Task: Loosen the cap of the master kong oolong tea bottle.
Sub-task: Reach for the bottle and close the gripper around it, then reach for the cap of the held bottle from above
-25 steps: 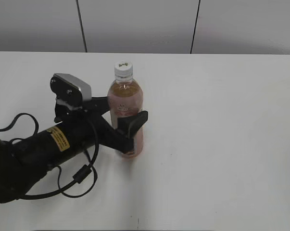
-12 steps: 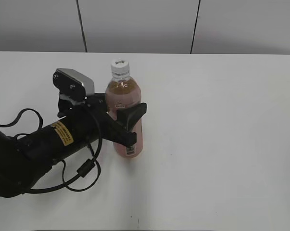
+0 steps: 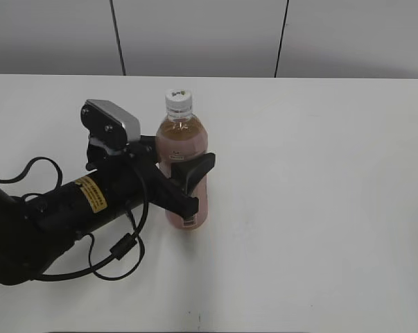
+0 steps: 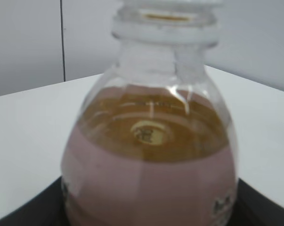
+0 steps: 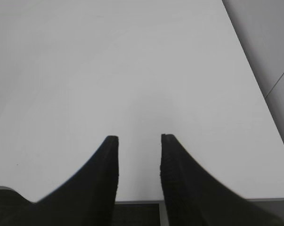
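The master kong oolong tea bottle (image 3: pixel 184 163) stands upright near the middle of the white table, amber tea inside, pink label round its body. Its white cap (image 3: pixel 179 99) sits on top. My left gripper (image 3: pixel 184 173) is shut on the bottle's labelled body, one finger on each side. In the left wrist view the bottle (image 4: pixel 151 155) fills the frame, with the cap's lower edge at the top (image 4: pixel 167 4). My right gripper (image 5: pixel 139 137) is open and empty over bare table; it is out of the exterior view.
The white table (image 3: pixel 319 180) reaches back to a grey panelled wall. The left arm's black cables (image 3: pixel 115 250) loop on the table at front left. The right wrist view shows the table's edge (image 5: pixel 269 113) on the right.
The left arm has shifted slightly with the bottle in its grip. The bottle still stands upright.
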You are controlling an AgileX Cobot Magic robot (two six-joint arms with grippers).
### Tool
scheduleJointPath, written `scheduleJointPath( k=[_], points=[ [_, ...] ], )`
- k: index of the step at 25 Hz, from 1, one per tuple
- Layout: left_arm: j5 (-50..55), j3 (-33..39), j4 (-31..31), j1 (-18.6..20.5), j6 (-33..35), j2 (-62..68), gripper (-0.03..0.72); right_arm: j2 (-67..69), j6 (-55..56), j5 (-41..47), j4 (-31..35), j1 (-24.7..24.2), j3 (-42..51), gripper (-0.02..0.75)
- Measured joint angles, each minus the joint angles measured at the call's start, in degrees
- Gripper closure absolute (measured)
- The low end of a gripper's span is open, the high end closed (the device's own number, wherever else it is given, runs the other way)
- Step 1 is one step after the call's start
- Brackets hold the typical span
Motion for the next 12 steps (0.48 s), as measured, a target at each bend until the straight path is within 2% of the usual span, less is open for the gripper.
scheduleJointPath(
  k=[5,12],
  points=[
    [2.61,0.00,2.21,0.00,2.06,-1.35,0.256,0.00,0.00,0.00,0.00,0.00,0.00,0.496],
    [11.94,0.05,4.12,0.00,5.06,-6.27,0.256,0.00,0.00,0.00,0.00,0.00,0.00,0.496]
  ],
)
